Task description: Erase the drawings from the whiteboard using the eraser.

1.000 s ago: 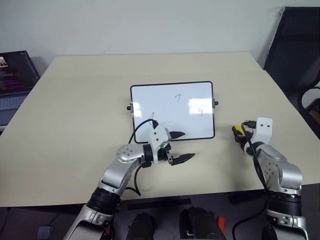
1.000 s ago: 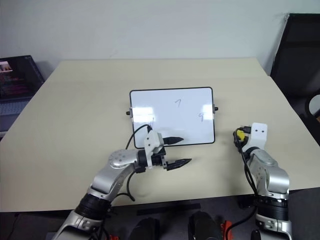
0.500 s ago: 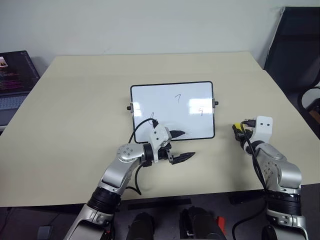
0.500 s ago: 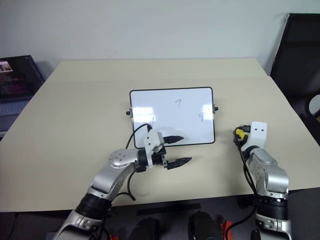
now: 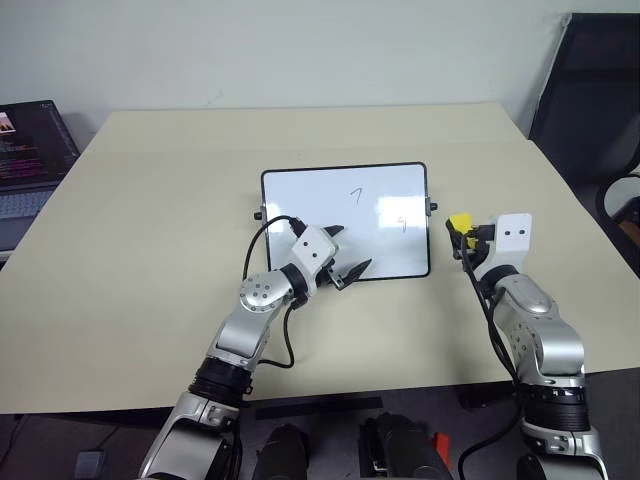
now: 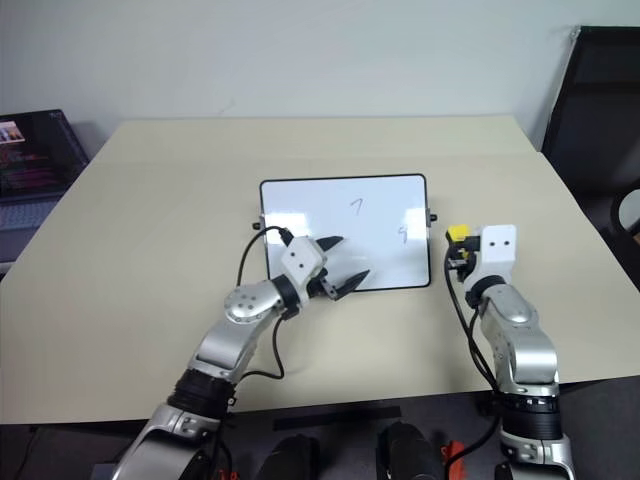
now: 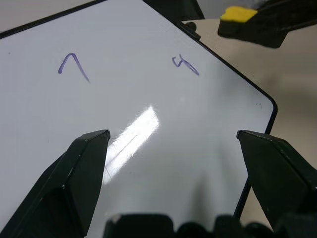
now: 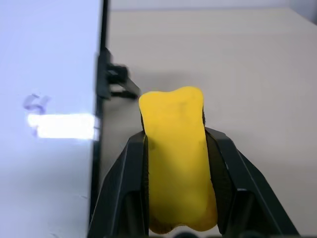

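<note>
Now the whiteboard (image 5: 345,222) stands near the middle of the table (image 5: 130,230), with two marks showing on its right half, a 7 (image 5: 355,194) and a 9 (image 5: 402,223). Just beside the board's right edge, the right gripper (image 8: 176,148) is clamped on the yellow eraser (image 8: 177,153), held above the tabletop. Over the board's near edge, the left gripper (image 5: 343,258) has its black fingers (image 7: 81,168) spread apart, holding nothing. A laptop (image 5: 30,165) sits off the table's left side.

A beige table (image 5: 150,200), an open laptop (image 5: 30,160) beside it, and perhaps a dark chair (image 5: 590,90).
</note>
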`<action>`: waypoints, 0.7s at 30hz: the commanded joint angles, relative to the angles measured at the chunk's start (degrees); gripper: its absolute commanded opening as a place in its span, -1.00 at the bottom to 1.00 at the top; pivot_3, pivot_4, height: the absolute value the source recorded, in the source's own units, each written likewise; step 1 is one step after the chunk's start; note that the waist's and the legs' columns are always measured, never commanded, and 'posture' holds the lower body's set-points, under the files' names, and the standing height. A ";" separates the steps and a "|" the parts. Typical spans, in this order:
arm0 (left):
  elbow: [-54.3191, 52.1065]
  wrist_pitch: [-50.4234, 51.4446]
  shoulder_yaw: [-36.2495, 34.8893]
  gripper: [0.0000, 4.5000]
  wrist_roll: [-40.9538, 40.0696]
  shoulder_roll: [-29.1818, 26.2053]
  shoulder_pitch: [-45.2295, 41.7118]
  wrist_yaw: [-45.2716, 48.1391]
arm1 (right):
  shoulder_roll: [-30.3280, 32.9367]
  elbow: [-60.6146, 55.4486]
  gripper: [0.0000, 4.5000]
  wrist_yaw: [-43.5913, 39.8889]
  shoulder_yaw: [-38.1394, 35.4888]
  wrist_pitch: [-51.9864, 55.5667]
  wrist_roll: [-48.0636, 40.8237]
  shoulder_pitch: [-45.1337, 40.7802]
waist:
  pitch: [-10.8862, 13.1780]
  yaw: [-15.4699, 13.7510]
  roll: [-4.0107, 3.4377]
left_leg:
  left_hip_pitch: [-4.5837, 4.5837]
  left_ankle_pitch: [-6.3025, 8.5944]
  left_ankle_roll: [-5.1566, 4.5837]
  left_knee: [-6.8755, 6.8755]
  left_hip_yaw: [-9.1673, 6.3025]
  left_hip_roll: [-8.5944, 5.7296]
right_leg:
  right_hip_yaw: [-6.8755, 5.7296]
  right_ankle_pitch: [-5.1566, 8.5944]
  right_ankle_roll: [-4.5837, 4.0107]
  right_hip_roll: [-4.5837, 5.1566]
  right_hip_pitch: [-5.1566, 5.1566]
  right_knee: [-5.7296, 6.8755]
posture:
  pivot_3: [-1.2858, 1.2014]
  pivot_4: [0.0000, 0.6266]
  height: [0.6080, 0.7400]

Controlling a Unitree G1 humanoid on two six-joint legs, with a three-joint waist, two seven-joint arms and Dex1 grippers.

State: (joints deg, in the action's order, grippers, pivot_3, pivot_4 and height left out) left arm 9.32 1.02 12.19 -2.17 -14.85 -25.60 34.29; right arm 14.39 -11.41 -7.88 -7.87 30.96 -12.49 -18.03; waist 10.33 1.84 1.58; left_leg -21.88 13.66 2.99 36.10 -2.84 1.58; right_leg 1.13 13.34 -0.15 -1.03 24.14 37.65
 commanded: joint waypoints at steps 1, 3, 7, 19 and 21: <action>-1.10 -1.92 -0.09 1.00 0.56 0.19 -0.57 -0.22 | -0.38 -3.06 -0.47 -1.67 1.11 -5.11 0.13 -2.10 | 0.00 0.00 0.00 | 0.01 0.00 0.00 0.00 0.00 0.00 | -0.01 0.00 0.00 0.00 0.00 0.00 | 0.03 -0.52 1.00; -1.02 -2.07 -0.18 1.00 0.66 0.12 -0.55 -0.06 | -1.08 -3.00 -0.47 -2.53 1.81 -7.33 -0.07 -2.75 | 0.00 0.02 0.00 | 0.02 0.00 0.00 0.00 0.00 0.00 | -0.01 0.00 0.00 0.00 0.00 0.02 | 0.03 -0.52 1.00; -0.54 -2.28 -0.41 1.00 0.83 -0.12 -0.90 0.23 | -1.73 -2.43 -0.47 -5.47 4.21 -11.47 0.19 -3.44 | 0.00 0.01 0.00 | 0.01 0.00 0.00 0.00 -0.02 0.01 | -0.02 0.00 0.00 0.00 0.00 0.02 | 0.03 -0.52 1.00; 0.46 -2.17 -0.70 1.00 0.73 -0.44 -2.07 0.52 | -3.95 5.92 -0.47 -5.53 8.53 -14.38 4.01 -4.38 | 0.00 -0.06 0.00 | 0.00 0.00 0.00 0.01 -0.02 0.01 | -0.02 0.00 0.00 0.00 0.00 0.03 | 0.03 -0.52 1.00; 0.46 -2.07 -0.71 1.00 0.71 -0.47 -2.08 0.55 | -3.73 7.00 -0.47 -5.27 8.97 -13.56 4.96 -4.71 | 0.00 -0.04 0.00 | 0.01 0.00 0.00 0.00 -0.02 0.01 | -0.02 0.00 0.00 0.00 0.00 0.03 | 0.03 -0.52 1.00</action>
State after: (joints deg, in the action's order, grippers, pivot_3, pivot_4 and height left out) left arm 10.61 -0.43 12.01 -1.32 -15.39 -26.71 34.61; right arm 10.44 -3.83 -13.49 1.12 18.09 -8.12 -21.30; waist 10.33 1.81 1.58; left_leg -21.87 13.66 2.99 36.10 -2.86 1.59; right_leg 1.11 13.34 -0.15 -1.03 24.14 37.69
